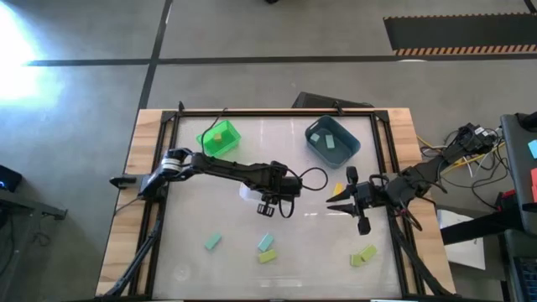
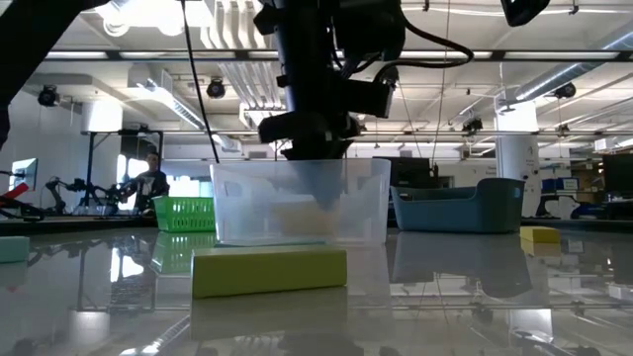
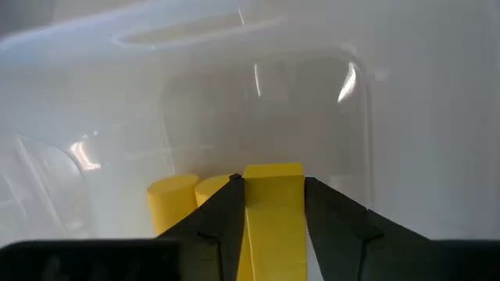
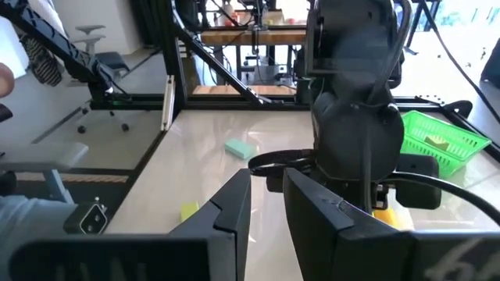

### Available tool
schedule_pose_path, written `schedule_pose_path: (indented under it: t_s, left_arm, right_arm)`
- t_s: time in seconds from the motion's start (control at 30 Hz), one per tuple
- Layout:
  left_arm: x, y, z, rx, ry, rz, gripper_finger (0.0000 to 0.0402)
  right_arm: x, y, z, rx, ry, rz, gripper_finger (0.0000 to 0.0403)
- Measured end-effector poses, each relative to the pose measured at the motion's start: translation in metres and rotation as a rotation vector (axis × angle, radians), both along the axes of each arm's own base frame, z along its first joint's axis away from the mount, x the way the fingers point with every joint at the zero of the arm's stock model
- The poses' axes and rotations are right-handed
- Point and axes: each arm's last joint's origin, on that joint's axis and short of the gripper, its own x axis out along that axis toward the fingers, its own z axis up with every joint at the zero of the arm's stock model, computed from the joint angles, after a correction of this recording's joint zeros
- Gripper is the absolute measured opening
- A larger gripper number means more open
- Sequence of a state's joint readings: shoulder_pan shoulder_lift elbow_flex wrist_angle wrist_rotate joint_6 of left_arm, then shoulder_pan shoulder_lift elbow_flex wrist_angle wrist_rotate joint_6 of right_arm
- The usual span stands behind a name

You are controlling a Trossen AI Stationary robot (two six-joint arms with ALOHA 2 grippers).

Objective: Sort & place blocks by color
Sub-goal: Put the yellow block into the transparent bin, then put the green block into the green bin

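My left gripper (image 1: 267, 204) (image 3: 273, 183) points steeply down into the clear bin (image 1: 247, 191) (image 2: 302, 203) at mid-table, shut on a yellow block (image 3: 273, 211). Two other yellow pieces (image 3: 173, 199) lie on the bin's floor below it. My right gripper (image 1: 336, 201) (image 4: 266, 183) hovers level to the right of the bin, slightly open and empty, beside a loose yellow block (image 1: 338, 188). Teal blocks (image 1: 212, 242) (image 1: 266, 242) and light green blocks (image 1: 267, 257) (image 1: 362, 255) lie flat on the near part of the table. My left gripper pinches the yellow block by two opposite sides (image 3: 251, 211) between its two fingers. The fingers come from above, slanting steeply down, and lie along the block. The block hangs clear above the bin's floor, its free end pointing down.
A bright green bin (image 1: 220, 139) with a yellow block stands at the far left. A blue-grey bin (image 1: 332, 140) with two teal blocks stands at the far right. A dark frame (image 1: 252, 111) rims the table. Cables (image 1: 457, 147) lie past the right edge.
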State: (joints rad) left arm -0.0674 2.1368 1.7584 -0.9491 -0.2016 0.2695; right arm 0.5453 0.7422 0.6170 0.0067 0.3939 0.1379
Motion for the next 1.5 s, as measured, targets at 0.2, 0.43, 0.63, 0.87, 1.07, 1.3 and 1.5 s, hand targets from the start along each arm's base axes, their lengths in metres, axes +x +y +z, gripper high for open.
schedule_pose_path:
  t_s: [0.2,0.43,0.63,0.87,1.07,1.3,1.5]
  left_arm:
    - [0.000,0.000,0.000,0.000,0.001,0.000,0.0129]
    - [-0.002,-0.001,0.009,-0.001,-0.018,0.001,0.0133]
    - [-0.012,-0.004,0.041,-0.026,-0.110,0.051,0.0134]
    - [-0.029,-0.014,0.068,-0.048,-0.239,0.078,0.0134]
    - [-0.058,-0.026,0.083,-0.091,-0.346,0.088,0.0134]
    - [-0.090,-0.034,0.095,-0.152,-0.541,0.082,0.0134]
    - [-0.115,-0.032,0.101,-0.201,-0.693,0.094,0.0134]
  right_arm:
    - [0.000,0.000,0.000,0.021,0.002,-0.005,0.0070]
    - [0.002,0.001,-0.002,0.061,0.015,-0.017,0.0070]
    - [0.009,0.003,-0.011,0.107,0.064,-0.098,0.0066]
    - [0.018,0.008,-0.024,0.179,0.138,-0.153,0.0063]
    - [0.019,0.009,-0.034,0.292,0.215,-0.208,0.0063]
    - [0.015,0.009,-0.038,0.483,0.397,-0.292,0.0063]
    - [0.021,0.020,-0.037,0.555,0.685,-0.393,0.0063]
